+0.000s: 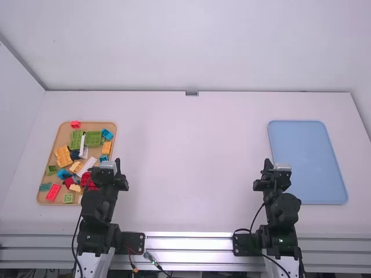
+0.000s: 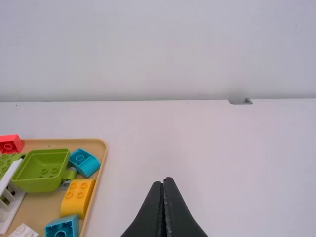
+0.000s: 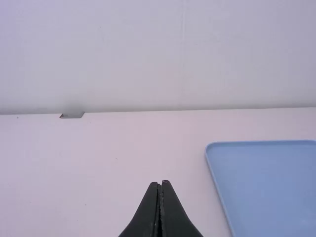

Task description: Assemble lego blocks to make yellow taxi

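We hold our left end effector closed narrow by the tan tray of blocks, our right end effector likewise by the blue tray.

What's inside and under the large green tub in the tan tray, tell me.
Inside the green tub, small round studs rise from its floor. Anything under it is covered by the tub itself and cannot be seen.

Arms: left arm and right arm, matching, with chunky black joints
Bases: white left base, white right base
Wrists: pale grey caps
Grippers: left gripper and right gripper black, wedge-shaped fingers tapering to narrow tips
Cables: thin, black
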Tool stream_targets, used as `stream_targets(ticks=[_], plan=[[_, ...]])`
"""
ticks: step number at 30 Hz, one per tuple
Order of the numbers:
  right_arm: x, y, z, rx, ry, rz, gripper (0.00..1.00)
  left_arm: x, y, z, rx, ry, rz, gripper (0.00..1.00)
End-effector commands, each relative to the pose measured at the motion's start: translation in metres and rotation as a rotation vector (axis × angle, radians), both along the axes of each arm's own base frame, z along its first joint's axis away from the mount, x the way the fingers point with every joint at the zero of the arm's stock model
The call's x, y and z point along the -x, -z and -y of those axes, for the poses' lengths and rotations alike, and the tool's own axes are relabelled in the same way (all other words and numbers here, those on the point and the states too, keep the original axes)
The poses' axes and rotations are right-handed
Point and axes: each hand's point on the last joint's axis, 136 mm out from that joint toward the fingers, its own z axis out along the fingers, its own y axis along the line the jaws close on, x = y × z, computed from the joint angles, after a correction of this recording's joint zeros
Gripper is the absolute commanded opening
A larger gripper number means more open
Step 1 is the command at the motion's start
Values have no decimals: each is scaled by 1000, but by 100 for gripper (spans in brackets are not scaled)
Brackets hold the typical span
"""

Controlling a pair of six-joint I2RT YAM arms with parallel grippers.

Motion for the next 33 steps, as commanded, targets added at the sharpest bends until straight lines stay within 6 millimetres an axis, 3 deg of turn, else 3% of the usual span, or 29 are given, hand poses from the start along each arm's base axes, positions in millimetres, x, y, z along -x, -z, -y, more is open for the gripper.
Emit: stream_targets(ticks=[1,15,33], plan=[[0,0,0,-1,-2,-1,1,0,0,0,0,0,0,0],[-1,-11,-1,15,-10,-25,9,-1,-12,-3,-20,-17,-42,9],[-26,-55,-7,49,-54,-115,38,-26,-59,-14,-87,-77,-193,38]])
